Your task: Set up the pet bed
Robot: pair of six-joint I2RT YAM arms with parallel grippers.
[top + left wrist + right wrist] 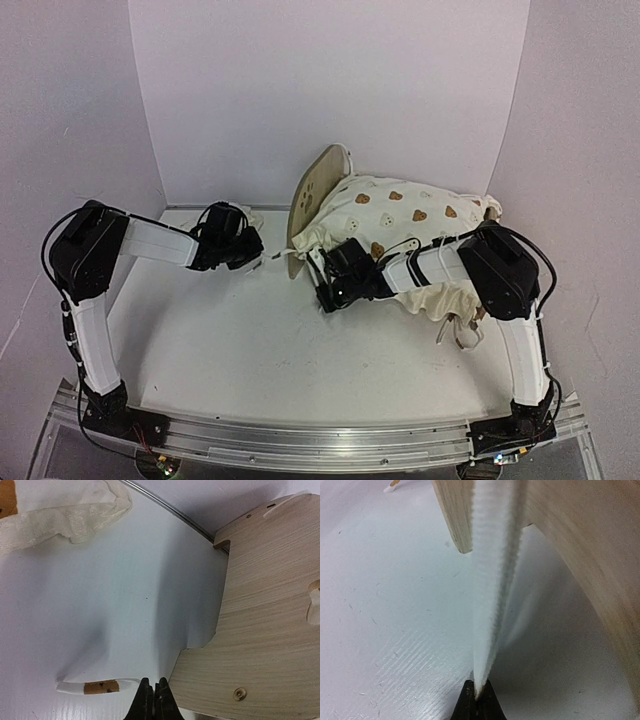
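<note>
Standing toward the far edge of the desk [250, 350], a little right of its middle, the pet bed [312, 195] showed one rounded wooden end board with small cutouts, turned toward the left edge and leaning somewhat. The rest of the frame was hidden under a cream bear-print cushion [400, 215], which was bunched over it and spilled toward the right edge, with loose ties trailing toward the near right corner.

The right gripper [476, 684] sat low at the near side of that end board, its fingers pressed together on a white strap [492, 590]. The strap ran taut from the fingertips up between two pale wooden parts of the bed.

The left gripper [153, 681] was near the far edge, left of the middle and just beside the end board without touching it. Its fingers were together on a white tie. In the left wrist view the board filled the right side, a screw head showing near its lower edge. The end of the tie, with a brown print [95, 686], stuck out above the desk just left of the fingertips, and a crumpled cream cloth [70, 512] lay farther off, near the far left corner.
</note>
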